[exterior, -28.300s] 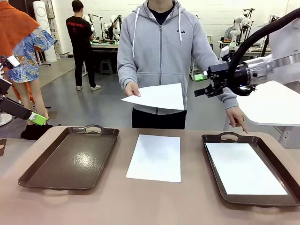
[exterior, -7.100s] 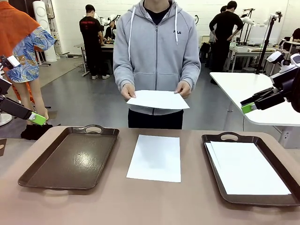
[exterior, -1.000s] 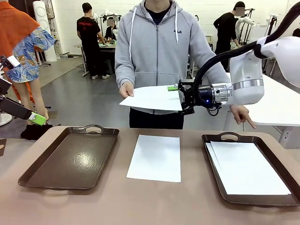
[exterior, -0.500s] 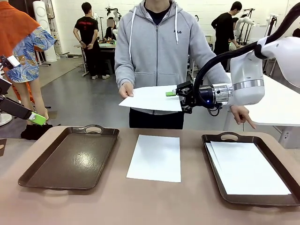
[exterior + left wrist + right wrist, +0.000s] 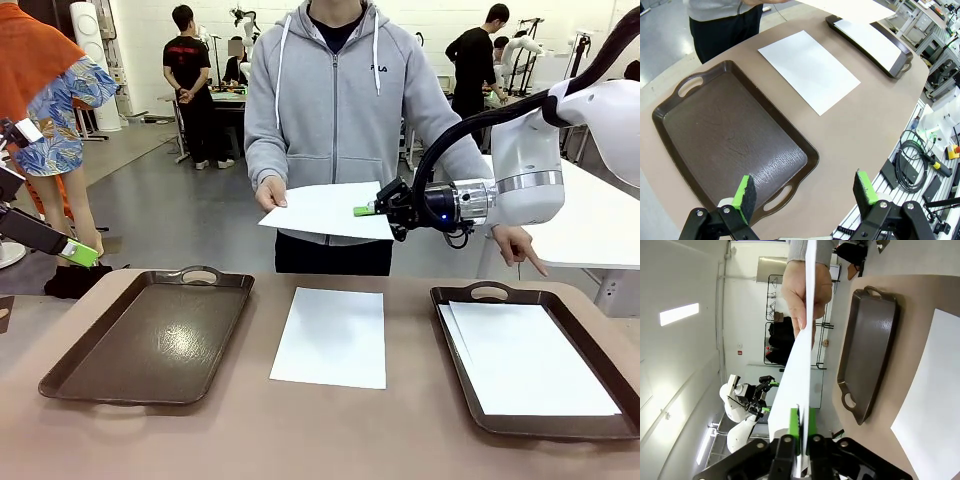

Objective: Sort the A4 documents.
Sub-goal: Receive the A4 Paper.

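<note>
Over the tabletop (image 5: 300, 430), with a sheet (image 5: 330, 335) between the left tray (image 5: 150, 340) and the right tray (image 5: 560, 427), my right gripper (image 5: 362, 211) pinches paper (image 5: 325, 208) a person's hand (image 5: 271, 193) holds; my left gripper (image 5: 805, 190) gapes.

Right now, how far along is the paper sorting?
Done: stacked sheets lie in the right tray. In hand: the right gripper is shut on the offered sheet, which the person's hand also holds. Left: placing it, plus the middle sheet lying on the table.

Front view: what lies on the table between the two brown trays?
One white A4 sheet, flat, touching neither the left tray nor the right tray, seen in the front view.
</note>
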